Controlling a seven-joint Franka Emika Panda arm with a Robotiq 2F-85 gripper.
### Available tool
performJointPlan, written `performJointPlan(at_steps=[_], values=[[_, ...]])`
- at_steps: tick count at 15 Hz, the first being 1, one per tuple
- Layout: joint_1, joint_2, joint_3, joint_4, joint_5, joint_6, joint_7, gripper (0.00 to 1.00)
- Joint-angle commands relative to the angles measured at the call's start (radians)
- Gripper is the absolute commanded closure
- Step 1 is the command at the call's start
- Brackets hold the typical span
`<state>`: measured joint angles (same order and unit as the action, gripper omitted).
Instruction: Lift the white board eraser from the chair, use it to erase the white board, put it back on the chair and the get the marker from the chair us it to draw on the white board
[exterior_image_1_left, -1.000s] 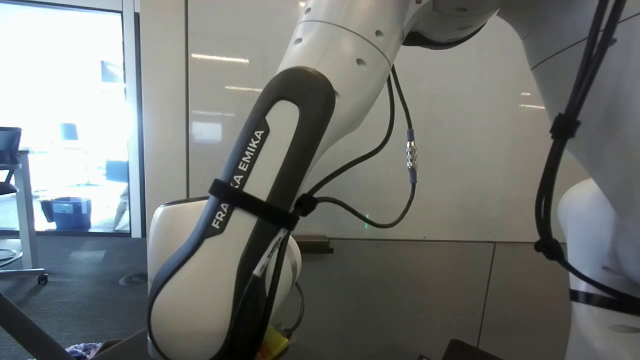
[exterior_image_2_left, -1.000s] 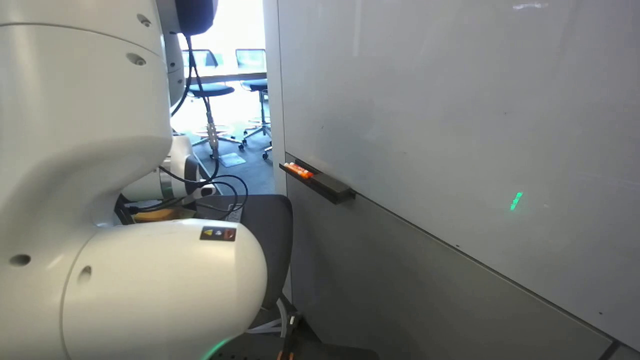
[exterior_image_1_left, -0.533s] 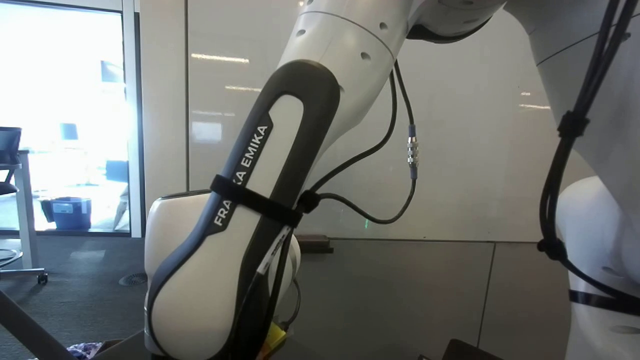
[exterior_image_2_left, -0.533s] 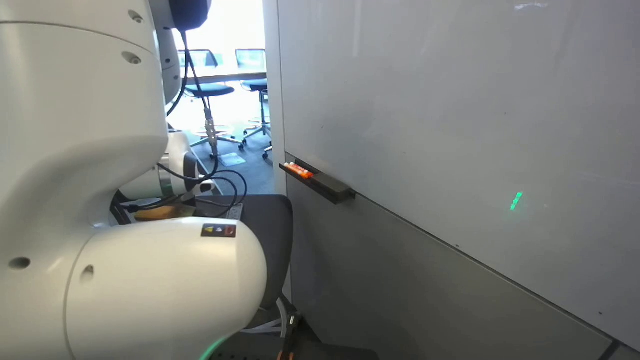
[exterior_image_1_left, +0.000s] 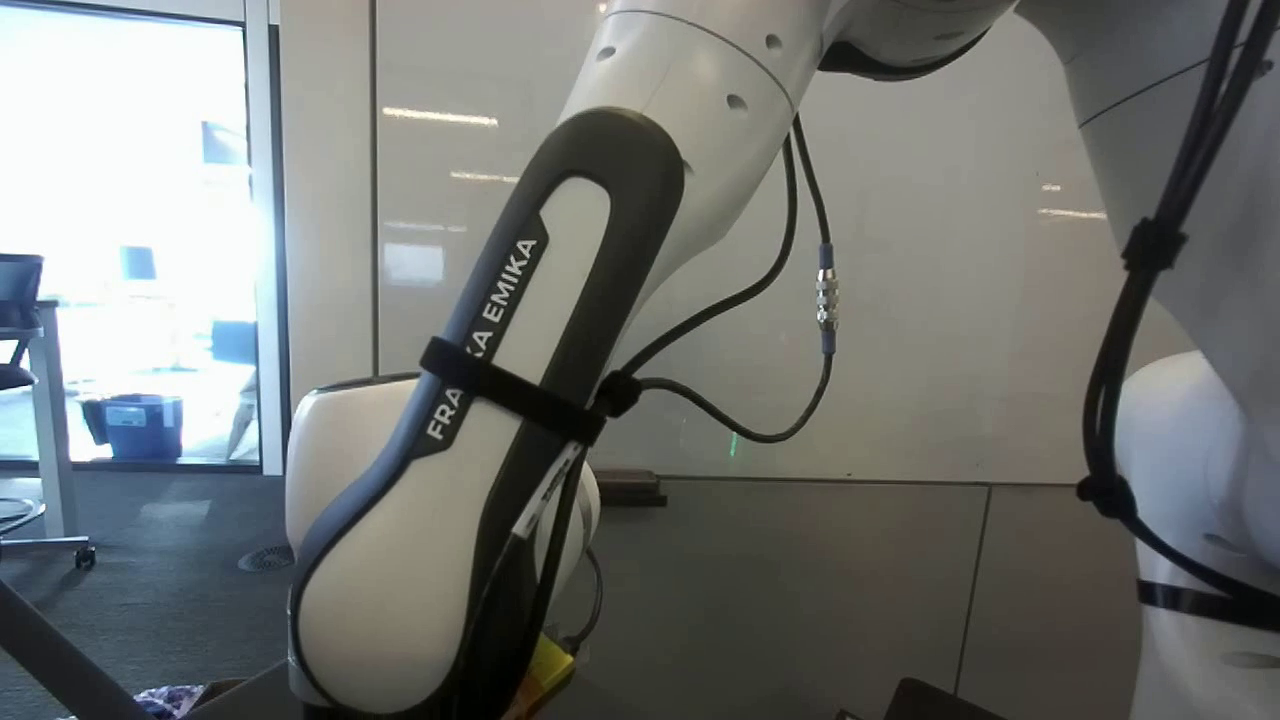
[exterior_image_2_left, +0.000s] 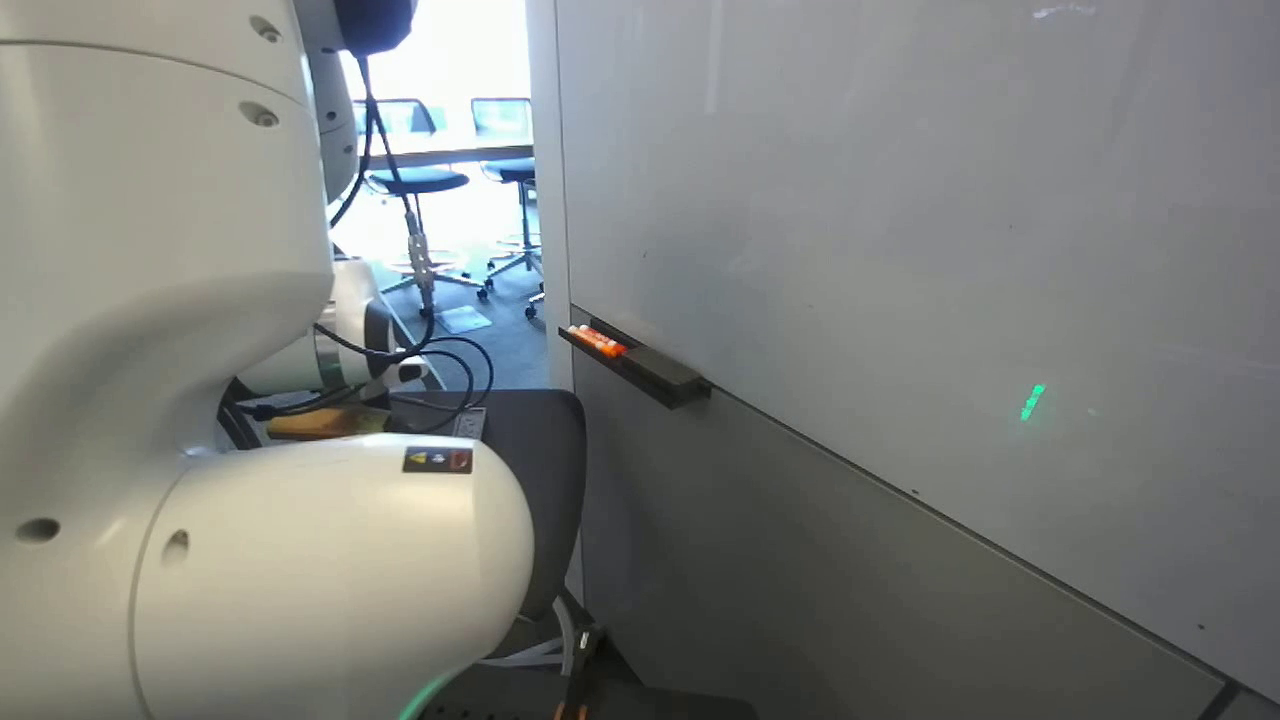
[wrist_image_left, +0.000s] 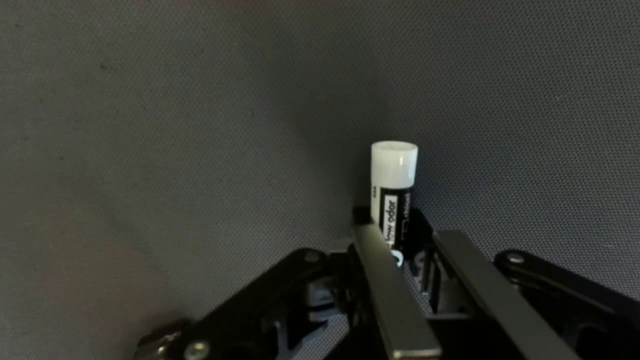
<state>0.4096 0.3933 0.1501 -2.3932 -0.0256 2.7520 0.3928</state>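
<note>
In the wrist view, a marker (wrist_image_left: 394, 167) with a white end and a black label sits between the fingertips of my gripper (wrist_image_left: 391, 222), which is shut on it. Grey woven fabric of the chair (wrist_image_left: 200, 150) fills the background; whether the marker touches it cannot be told. Both exterior views hide the gripper. The dark chair (exterior_image_2_left: 545, 480) shows partly behind the arm. A small grey object (exterior_image_2_left: 470, 422) lies on it; I cannot tell whether this is the eraser. The white board (exterior_image_2_left: 850, 250) carries a short green stroke (exterior_image_2_left: 1033, 402).
A dark ledge (exterior_image_2_left: 640, 385) sticks out from the wall, with orange markers (exterior_image_2_left: 597, 341) and a dark block (exterior_image_2_left: 665, 368) on it. Cables (exterior_image_1_left: 735, 300) loop off the arm. A yellow piece (exterior_image_1_left: 548, 668) shows beside the arm's lower end. At the left is a glass pane (exterior_image_1_left: 130, 250).
In an exterior view the forearm has shifted slightly up; in an exterior view the upper arm has drifted a little left. The board and its green stroke look the same.
</note>
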Motion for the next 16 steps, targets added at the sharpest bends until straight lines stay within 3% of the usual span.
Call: performJointPlan(at_steps=[1,6,16], values=[[-0.016,-0.095,0.018,-0.018,0.047,-0.109,0.017,0.91],[-0.037,-0.196,0.018,-0.013,0.076,-0.249,0.07,0.91],[-0.11,-0.347,0.008,0.034,0.013,-0.338,0.177,0.91]])
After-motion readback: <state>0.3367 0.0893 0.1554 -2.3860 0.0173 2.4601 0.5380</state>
